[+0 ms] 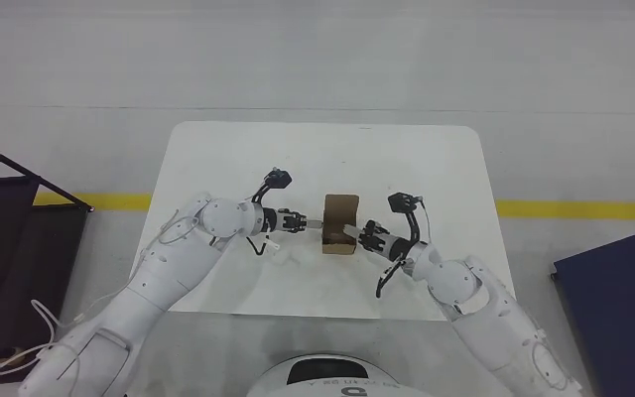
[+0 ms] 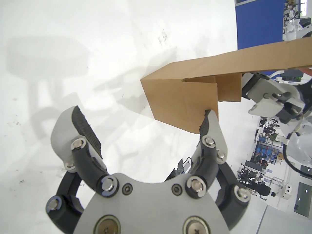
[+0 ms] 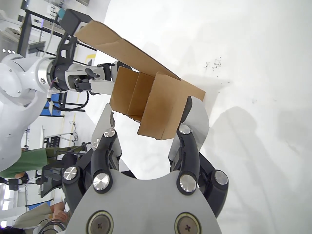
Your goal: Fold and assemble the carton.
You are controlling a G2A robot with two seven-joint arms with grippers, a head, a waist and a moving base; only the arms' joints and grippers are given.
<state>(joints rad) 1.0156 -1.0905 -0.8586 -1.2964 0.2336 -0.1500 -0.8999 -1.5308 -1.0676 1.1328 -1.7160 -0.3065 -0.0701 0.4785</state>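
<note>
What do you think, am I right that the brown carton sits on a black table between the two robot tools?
Not quite. The table is white, not black, as the top view shows. The rest is right: the brown carton sits on it between the left tool and the right tool.

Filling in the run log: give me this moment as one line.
carton: partly formed, flap open | left gripper: open, at one side | right gripper: at opposite side
</note>
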